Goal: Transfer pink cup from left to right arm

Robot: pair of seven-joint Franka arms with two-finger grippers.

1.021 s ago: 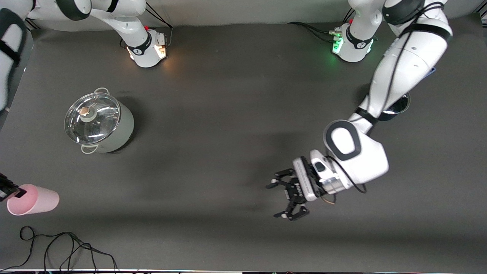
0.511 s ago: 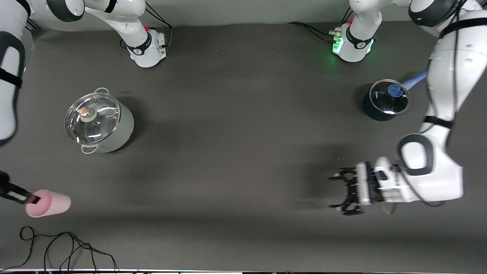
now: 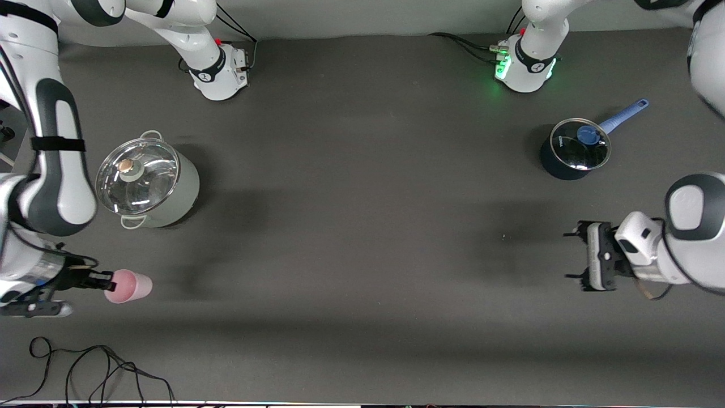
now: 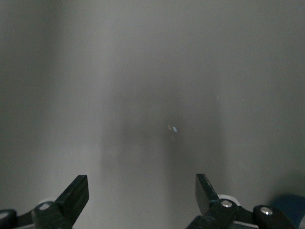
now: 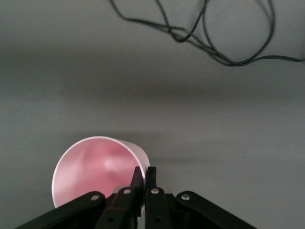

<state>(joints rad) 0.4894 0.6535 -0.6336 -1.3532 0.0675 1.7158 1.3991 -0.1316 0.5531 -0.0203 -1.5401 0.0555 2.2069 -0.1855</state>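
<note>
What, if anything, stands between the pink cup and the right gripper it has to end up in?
Nothing: the right gripper is shut on the rim of the pink cup, near the right arm's end of the table. The left gripper is open, over bare mat toward the left arm's end.

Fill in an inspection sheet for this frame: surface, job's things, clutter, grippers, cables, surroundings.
Surface: dark mat.
Job's things: pink cup pinched by its rim, tipped sideways.
Clutter: lidded grey pot toward the right arm's end; blue saucepan toward the left arm's end.
Grippers: right gripper shut on the cup rim; left gripper open, empty, over bare mat.
Cables: black cable loose on the mat, nearer the camera than the cup.
Surroundings: two more white robot arms at the far edge of the mat.
</note>
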